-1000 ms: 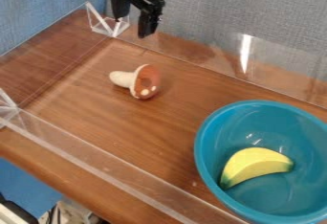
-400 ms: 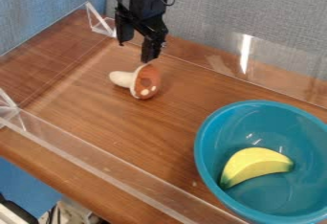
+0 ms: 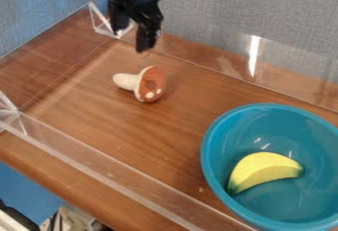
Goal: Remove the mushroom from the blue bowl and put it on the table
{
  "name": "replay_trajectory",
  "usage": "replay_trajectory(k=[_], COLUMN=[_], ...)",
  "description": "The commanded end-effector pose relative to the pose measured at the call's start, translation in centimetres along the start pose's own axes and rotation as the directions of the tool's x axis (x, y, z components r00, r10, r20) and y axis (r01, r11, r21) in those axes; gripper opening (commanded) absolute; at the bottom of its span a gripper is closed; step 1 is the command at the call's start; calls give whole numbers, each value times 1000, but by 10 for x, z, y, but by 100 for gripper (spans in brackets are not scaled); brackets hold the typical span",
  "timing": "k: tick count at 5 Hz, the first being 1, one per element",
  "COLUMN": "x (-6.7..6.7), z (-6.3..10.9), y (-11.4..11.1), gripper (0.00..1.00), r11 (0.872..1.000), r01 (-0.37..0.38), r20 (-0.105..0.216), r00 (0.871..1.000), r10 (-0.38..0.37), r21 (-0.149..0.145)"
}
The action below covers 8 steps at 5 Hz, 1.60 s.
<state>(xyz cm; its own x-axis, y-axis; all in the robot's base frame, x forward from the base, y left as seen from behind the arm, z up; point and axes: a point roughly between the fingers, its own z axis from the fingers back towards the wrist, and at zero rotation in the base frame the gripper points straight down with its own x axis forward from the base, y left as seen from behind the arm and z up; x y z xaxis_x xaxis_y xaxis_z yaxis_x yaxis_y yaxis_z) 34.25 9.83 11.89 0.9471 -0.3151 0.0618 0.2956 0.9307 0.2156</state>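
The mushroom (image 3: pixel 142 83) lies on its side on the brown wood table (image 3: pixel 93 97), cream stem pointing left, reddish-brown cap to the right. It is well outside the blue bowl (image 3: pixel 232 126), which stands at the front right and holds only a yellow-green wedge (image 3: pixel 264 170). My gripper (image 3: pixel 129 30) hangs at the back of the table, above and behind the mushroom, clear of it. Its black fingers (image 3: pixel 145 36) stand apart with nothing between them.
Low clear acrylic walls (image 3: pixel 99 20) edge the table at the back, left and front. A grey-blue fabric backdrop rises behind. Bare wood lies between the mushroom and the bowl.
The gripper dipped towards the mushroom a moment ago, then rose and shifted left to its present spot. The mushroom, bowl and wedge have stayed where they were.
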Motion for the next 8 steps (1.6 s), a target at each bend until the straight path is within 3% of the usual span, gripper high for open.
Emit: replay_trajectory(k=[1, 3, 5, 7, 8], x=[-7, -7, 6, -2, -3], z=[32, 20, 38, 35, 22], y=[10, 9, -3, 6, 5], gripper=[100, 100, 100, 100, 100], r11=[999, 999, 1000, 999, 999], r01=[-4, 36, -6, 19, 22], r20=[74, 91, 88, 90, 85], r00=[997, 995, 996, 996, 996], r10=[1, -37, 6, -17, -18], r21=[34, 14, 1, -29, -40])
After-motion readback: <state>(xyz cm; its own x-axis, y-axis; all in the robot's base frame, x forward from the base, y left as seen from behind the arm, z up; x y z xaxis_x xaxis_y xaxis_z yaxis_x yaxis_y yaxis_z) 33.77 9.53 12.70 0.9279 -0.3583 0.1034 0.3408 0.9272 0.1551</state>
